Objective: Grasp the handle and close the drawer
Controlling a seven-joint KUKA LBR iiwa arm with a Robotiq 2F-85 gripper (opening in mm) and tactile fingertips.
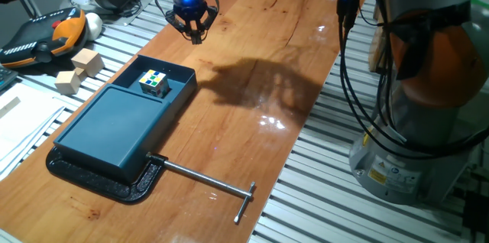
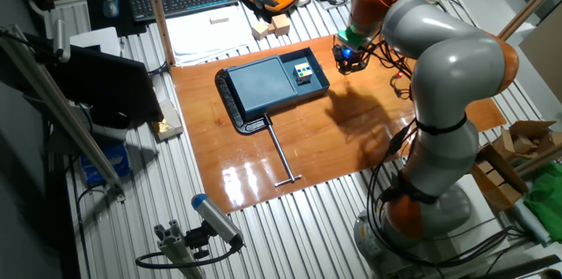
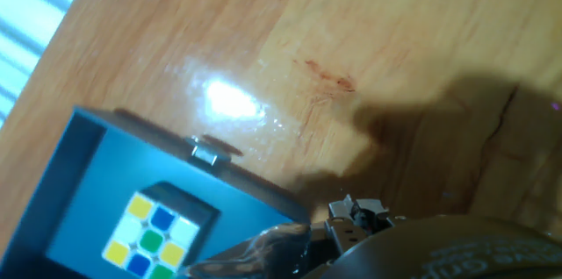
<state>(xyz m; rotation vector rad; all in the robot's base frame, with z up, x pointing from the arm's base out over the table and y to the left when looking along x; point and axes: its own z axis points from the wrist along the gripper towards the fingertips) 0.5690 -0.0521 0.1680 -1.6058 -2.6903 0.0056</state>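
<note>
Drawer (image 1: 163, 82) is seen pulled out, Rubik's cube (image 1: 154, 82) inside. Gripper (image 1: 192, 30) is held above, well apart from handle (image 3: 207, 151); jaws shut. Risk: misaligned approach, handle missed.

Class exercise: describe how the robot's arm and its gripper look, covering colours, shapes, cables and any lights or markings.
The arm has thick, rounded silver-grey segments with orange bands at the joints, on a grey cylindrical base carrying a small label. Black cables run along it. The gripper is small and black, with two dark fingers, a blue light glowing above them and a green ring at the wrist.
</note>
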